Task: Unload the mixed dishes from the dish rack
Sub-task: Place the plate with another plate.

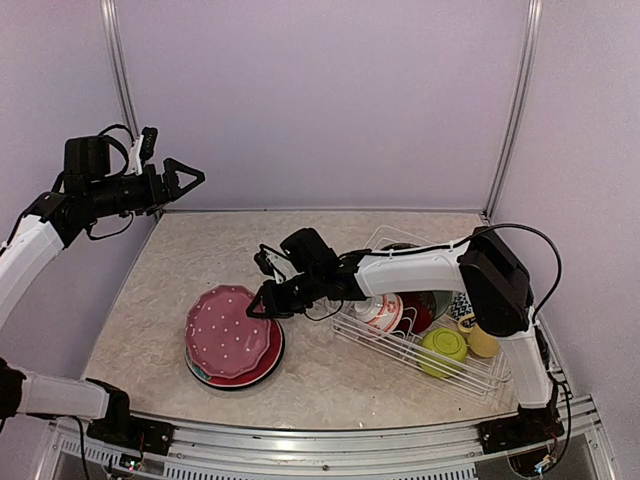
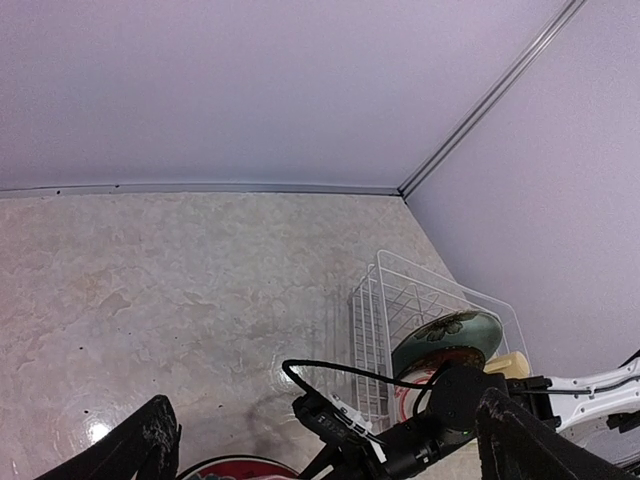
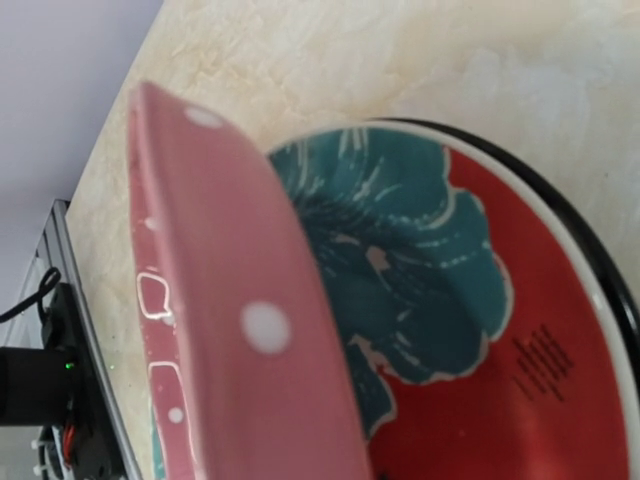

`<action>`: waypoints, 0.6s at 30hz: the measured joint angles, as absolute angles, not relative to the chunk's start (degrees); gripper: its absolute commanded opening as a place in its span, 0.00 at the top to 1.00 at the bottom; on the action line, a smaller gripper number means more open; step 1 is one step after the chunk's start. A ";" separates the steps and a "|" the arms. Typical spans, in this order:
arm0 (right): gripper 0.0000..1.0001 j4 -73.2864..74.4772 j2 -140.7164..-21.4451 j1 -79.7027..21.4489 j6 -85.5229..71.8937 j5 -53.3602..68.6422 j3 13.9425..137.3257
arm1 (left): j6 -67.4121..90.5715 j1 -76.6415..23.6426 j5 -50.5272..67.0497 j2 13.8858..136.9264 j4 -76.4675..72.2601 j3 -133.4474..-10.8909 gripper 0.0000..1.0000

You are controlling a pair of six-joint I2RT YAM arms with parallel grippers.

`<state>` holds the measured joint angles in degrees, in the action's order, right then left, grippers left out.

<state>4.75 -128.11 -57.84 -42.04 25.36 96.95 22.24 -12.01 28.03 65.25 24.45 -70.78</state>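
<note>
My right gripper (image 1: 263, 300) is shut on the right rim of a pink white-dotted plate (image 1: 228, 333) and holds it tilted over a stack: a red-and-teal floral plate (image 3: 450, 330) on a black-rimmed plate (image 3: 612, 292). In the right wrist view the pink plate's edge (image 3: 240, 320) fills the left side and hides my fingers. The white wire dish rack (image 1: 405, 345) at the right holds a red-white bowl (image 1: 380, 312), a lime green bowl (image 1: 443, 350), a pale yellow mug (image 1: 483, 343), a blue-white bowl (image 1: 462, 308) and a pale teal floral plate (image 2: 450, 335). My left gripper (image 1: 187, 178) is open and empty, raised high at the far left.
The plate stack (image 1: 240, 372) sits front left of the table's centre. The rack (image 2: 420, 290) stands near the right wall and corner post. My right arm (image 2: 440, 420) stretches across the table from the rack side.
</note>
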 measured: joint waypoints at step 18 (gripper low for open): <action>0.39 13.58 -128.18 -58.52 -35.24 17.72 99.88 | 27.99 -12.36 27.70 66.41 25.78 -74.19 0.01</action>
<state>13.58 -128.18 -58.52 -35.24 17.72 99.88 27.99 -12.36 27.70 66.41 25.78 -74.19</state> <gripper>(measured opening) 0.522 0.990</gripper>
